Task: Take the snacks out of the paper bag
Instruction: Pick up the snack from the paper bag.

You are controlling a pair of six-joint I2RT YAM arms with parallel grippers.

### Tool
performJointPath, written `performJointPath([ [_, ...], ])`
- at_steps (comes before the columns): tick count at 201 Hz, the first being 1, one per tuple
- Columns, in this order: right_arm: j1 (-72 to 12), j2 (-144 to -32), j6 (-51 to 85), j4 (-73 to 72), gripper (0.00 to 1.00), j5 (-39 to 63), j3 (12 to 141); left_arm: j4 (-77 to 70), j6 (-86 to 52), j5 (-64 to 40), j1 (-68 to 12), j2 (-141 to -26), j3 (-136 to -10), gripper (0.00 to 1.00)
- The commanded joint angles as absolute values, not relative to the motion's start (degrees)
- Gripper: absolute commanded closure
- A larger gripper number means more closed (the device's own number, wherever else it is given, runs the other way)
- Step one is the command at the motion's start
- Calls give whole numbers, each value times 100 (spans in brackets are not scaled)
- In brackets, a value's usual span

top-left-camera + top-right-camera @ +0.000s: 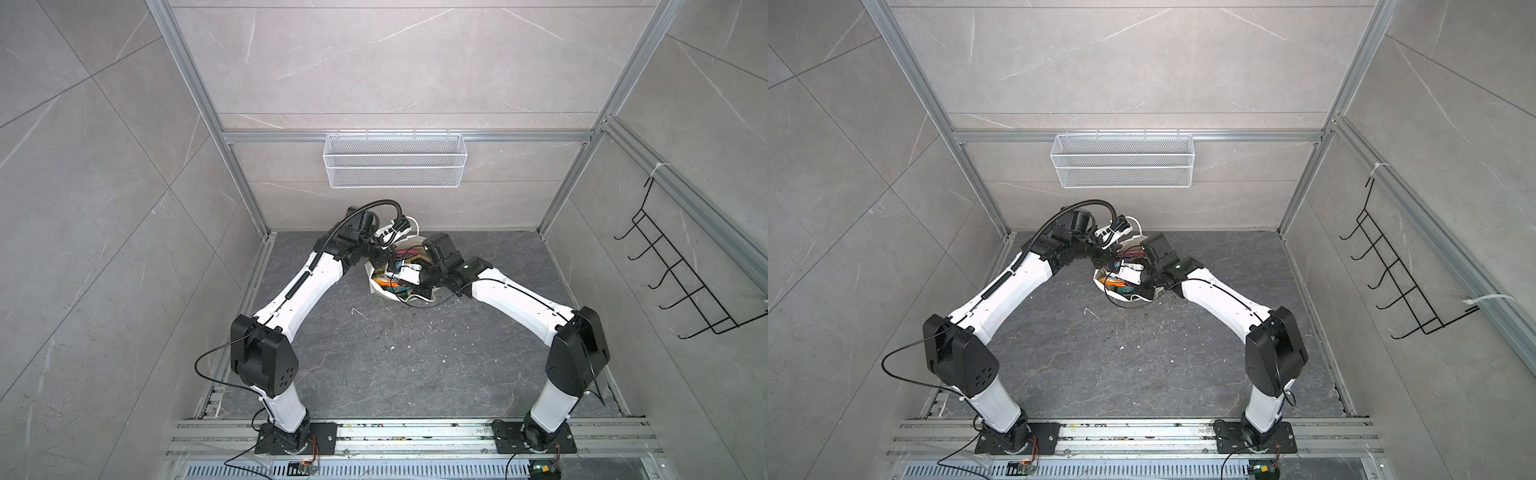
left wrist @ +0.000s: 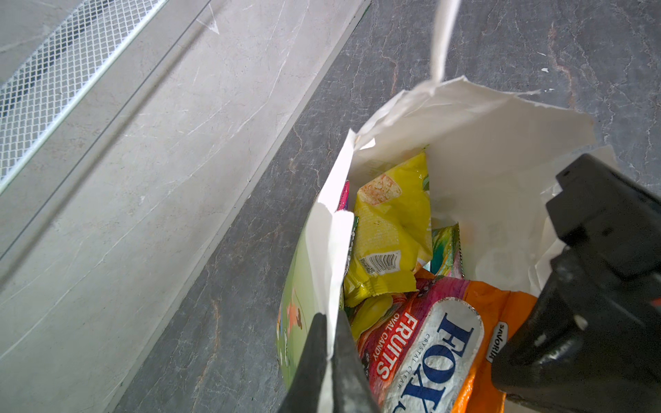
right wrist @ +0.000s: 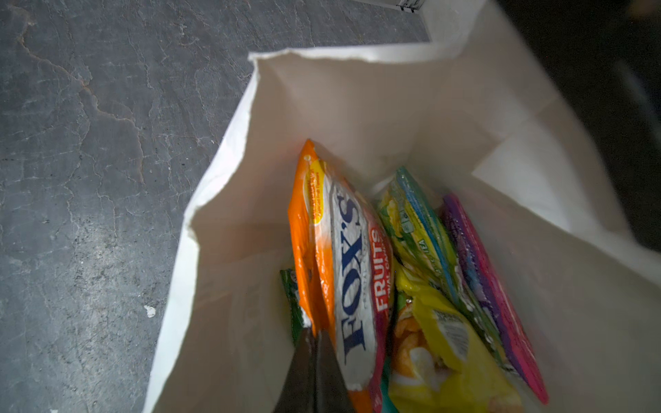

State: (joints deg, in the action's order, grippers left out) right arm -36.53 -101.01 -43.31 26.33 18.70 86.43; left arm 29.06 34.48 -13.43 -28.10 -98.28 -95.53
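**Right gripper [image 3: 316, 336] nipped shut on the orange packet; left gripper [image 2: 329, 323] clamped on the bag rim**

The right gripper's fingers meet on the thin side edge of the orange packet [image 3: 352, 257], low inside the paper bag [image 3: 322, 93]. It is a shallow bite on glossy film, so I judge the safe move to be a slow lift straight up through the mouth, watching for the film to slide out.

The packet stands on edge between a green packet [image 3: 291, 296] at the bag wall and a yellow packet [image 3: 447, 343]. Tilting toward either would likely drag it along. The left gripper, jaws closed with the bag's wall between them, should pin the bag down and hold the mouth wide, or the light bag may rise too.

Beyond lie a teal-and-green packet [image 3: 418, 221] and a purple packet [image 3: 479, 261]. Every snack in view is inside the bag, which stands toward the back of the dark table [image 1: 374, 353], between the arms and below the wire-mesh basket [image 1: 395, 160].

The orange packet reads "FOX'S" in blue on a white oval. It also carries "FRUITS" in white on red, "OVAL CANDY" and "CRYSTAL CLEAR". A small badge seems to begin "SAVOR". The yellow packet shows only a barcode. The teal one has letters ending "EA", and the rest is blurred. No words are legible on the bag's pale green, flowered outside.
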Motion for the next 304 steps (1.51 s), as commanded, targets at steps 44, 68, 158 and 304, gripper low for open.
performJointPath([
  [44, -3668, -9853, -3939, 2739, 100, 1910, 9128, 2525, 3501, -1460, -2944, -9458, -9485, 100],
  [68, -3624, -9683, -3818, 2574, 100, 1890, 9108, 2489, 3557, -1542, -2944, -9401, -9394, 100],
  [158, -3454, -9060, -3551, 2152, 100, 1792, 8775, 2312, 3700, -1545, -2974, -9229, -9125, 100],
  [304, -3229, -7369, -2926, 1577, 100, 1477, 7652, 2312, 3766, -1429, -2997, -9176, -9103, 100],
])
